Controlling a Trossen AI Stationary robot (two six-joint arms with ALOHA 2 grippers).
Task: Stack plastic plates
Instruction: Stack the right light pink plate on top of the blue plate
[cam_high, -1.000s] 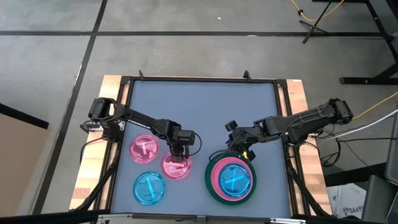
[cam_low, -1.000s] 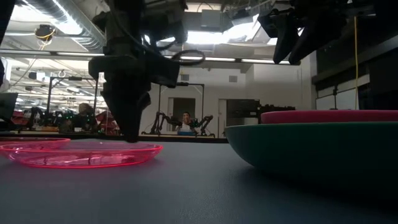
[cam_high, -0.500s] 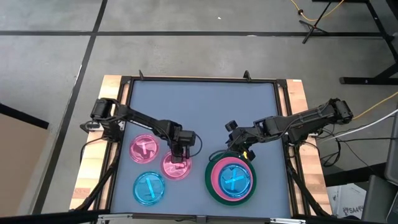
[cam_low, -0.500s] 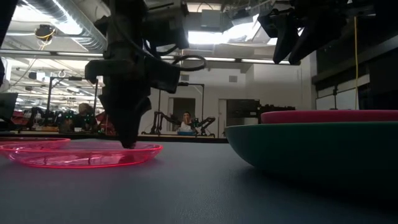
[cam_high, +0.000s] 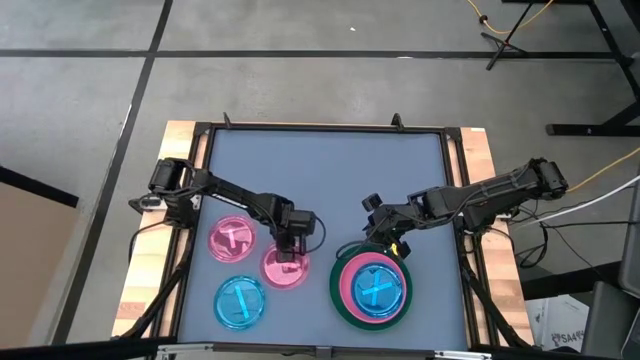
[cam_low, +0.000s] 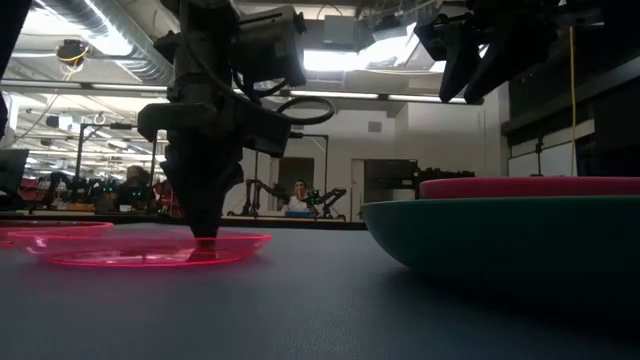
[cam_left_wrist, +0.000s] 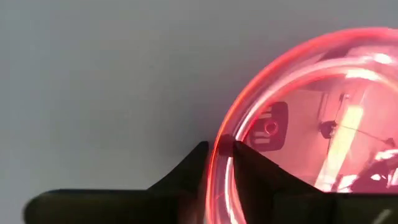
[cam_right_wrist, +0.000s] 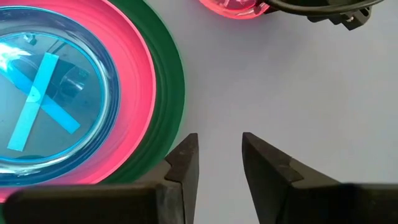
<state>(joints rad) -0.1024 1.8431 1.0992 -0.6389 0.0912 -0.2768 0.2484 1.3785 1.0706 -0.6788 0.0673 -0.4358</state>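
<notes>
**Left gripper clamps rim of small pink plate as stack waits nearby**

The left gripper (cam_high: 287, 249) stands on the far rim of a small translucent pink plate (cam_high: 284, 268), its two fingers (cam_left_wrist: 249, 163) straddling the edge, one inside and one outside, narrowed onto the rim. In the low view the plate lies flat on the grey table (cam_high: 330, 180) under the gripper's tip. A second small pink plate (cam_high: 231, 240) sits at about ten o'clock from the gripped one, and a small blue plate (cam_high: 241, 301) at about seven o'clock, just beside it. At three o'clock rests the stack: a large green plate (cam_high: 342, 303) bearing a pink plate (cam_high: 349, 282) and a translucent blue plate (cam_high: 381, 291). The right gripper (cam_high: 387, 238) hovers at the stack's eleven o'clock edge, fingers (cam_right_wrist: 184, 162) part-way apart, holding nothing.
</notes>
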